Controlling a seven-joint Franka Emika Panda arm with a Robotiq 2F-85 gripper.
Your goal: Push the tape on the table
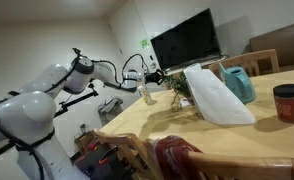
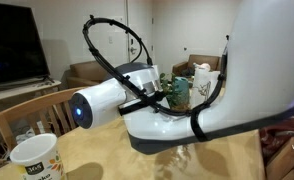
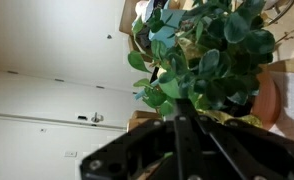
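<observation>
The light yellowish wooden table [image 1: 187, 125] runs across an exterior view and shows at the bottom of the other [image 2: 97, 160]. I cannot make out any tape in any view. My gripper [image 1: 149, 76] hangs over the table's far end, right beside a leafy green plant [image 1: 177, 85]. In the wrist view the black fingers [image 3: 178, 130] meet in one line with nothing between them, and the plant's leaves [image 3: 202, 50] fill the space just ahead. In an exterior view my own white arm [image 2: 137, 95] hides most of the table.
A white bag [image 1: 215, 98], a teal pitcher [image 1: 238, 83] and a red jar [image 1: 287, 102] stand on the table. A white tub [image 2: 35, 158] sits near its edge. A TV [image 1: 187, 40] is behind, and wooden chairs [image 2: 37, 112] stand around the table.
</observation>
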